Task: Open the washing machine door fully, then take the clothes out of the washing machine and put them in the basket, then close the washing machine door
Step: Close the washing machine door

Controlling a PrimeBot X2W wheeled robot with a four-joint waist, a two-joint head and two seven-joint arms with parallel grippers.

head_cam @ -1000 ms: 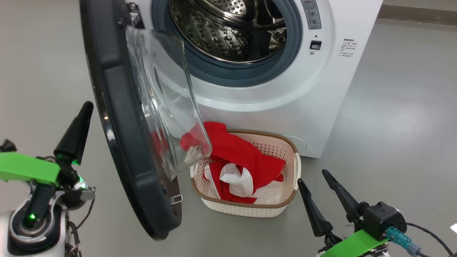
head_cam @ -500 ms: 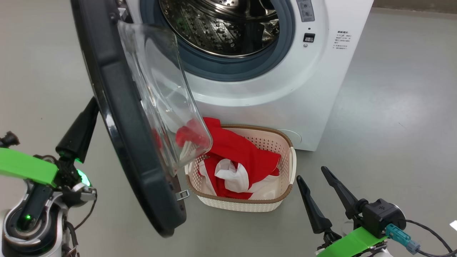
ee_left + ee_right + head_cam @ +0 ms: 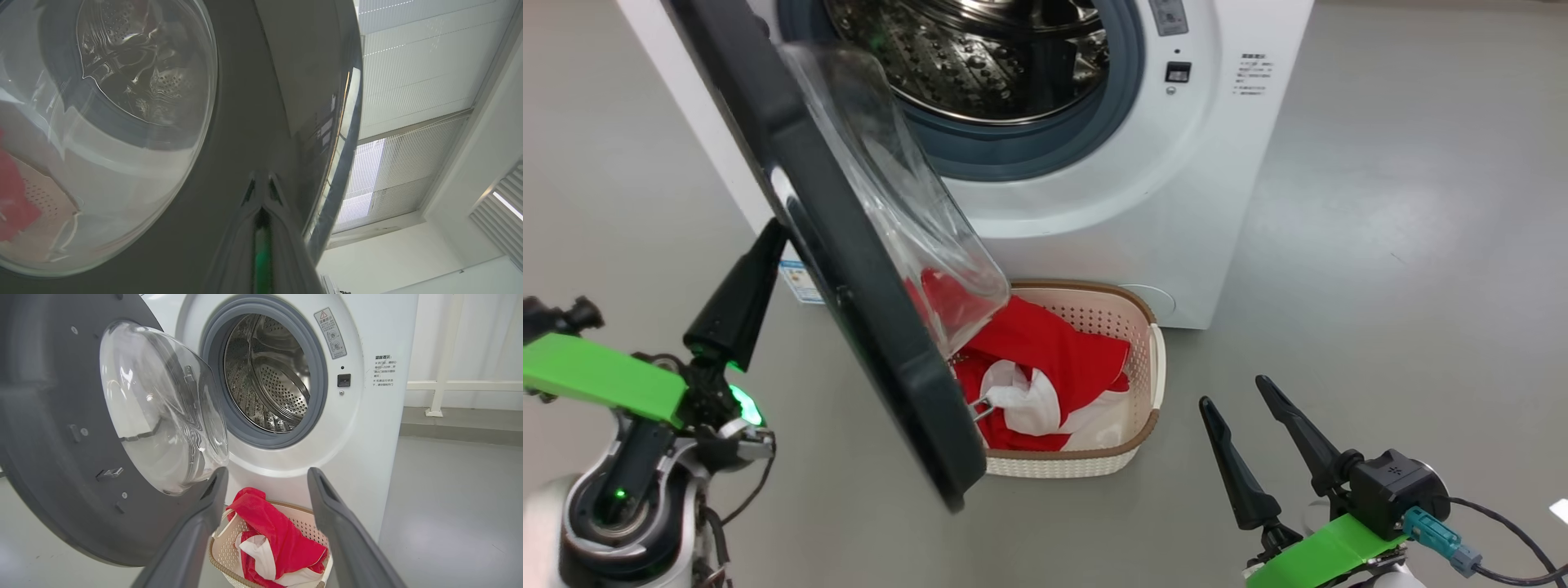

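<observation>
Grey floor (image 3: pixel 1380 245) all around, smooth and shiny, and on it stands the washing machine (image 3: pixel 1111 212), white and boxy, its steel drum (image 3: pixel 980 57) showing bare metal wherever we can see in. Look at the washing machine door (image 3: pixel 866 294): it hangs partway open on its left-hand hinge, black rim angled out toward the robot, clear glass bowl (image 3: pixel 907 204) bulging back toward the opening. In the head view its lower edge reaches across the left end of the basket. And the basket (image 3: pixel 1153 384), cream with a brown rim, sits on the floor just in front of the machine's base, below the opening. The clothes (image 3: pixel 1054 351) are in it, red with white parts, heaped up, one red fold rising above the rim on the machine side. Now the left claw (image 3: pixel 768 245): fingers pinched together, gripping nothing, up against the door's outer face. In the left wrist view the tips meet their own reflection in the glossy black rim, touching it or very nearly. Over at the lower right, the right claw (image 3: pixel 1233 392) hovers above the floor, fingers spread wide, empty, to the right of the basket and clear of it.
</observation>
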